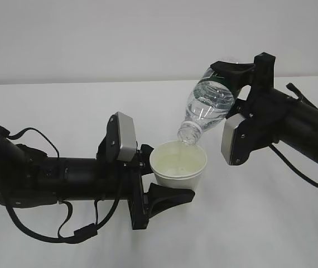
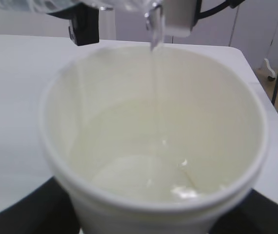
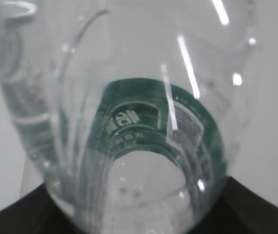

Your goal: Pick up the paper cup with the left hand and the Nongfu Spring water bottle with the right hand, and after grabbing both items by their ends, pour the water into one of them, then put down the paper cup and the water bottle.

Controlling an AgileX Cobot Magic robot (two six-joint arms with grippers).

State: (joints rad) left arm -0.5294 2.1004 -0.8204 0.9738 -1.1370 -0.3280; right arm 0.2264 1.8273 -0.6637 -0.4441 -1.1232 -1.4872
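Paper cup [image 1: 179,163]: held upright by the left hand [image 1: 162,192], whose jaws clasp its lower part; it hangs above the white table [image 1: 64,111], roughly in the middle of the scene.
Nongfu Spring water bottle [image 1: 206,106]: tipped mouth-down over the cup, with the right hand [image 1: 238,84] clamped round its base end (the green label band sits just under the jaws).
Water [image 2: 153,87]: a thin clear thread falls from the bottle mouth into the cup; a shallow pool already glints on the cream bottom, well short of the rim.
Bottle contents: from the right wrist view, liquid can be seen against the ribbed wall, so I would say there is more to give.
Step in hand: the pour itself, as I judge it, with both pickups done.
Next move: hold the tilt steady and keep the mouth over the cup's opening, then swing the bottle upright before parting the two; after that, each goes down on the table and the jaws let go.
Risk: the stream lands near the far rim, so a small drift could spill.
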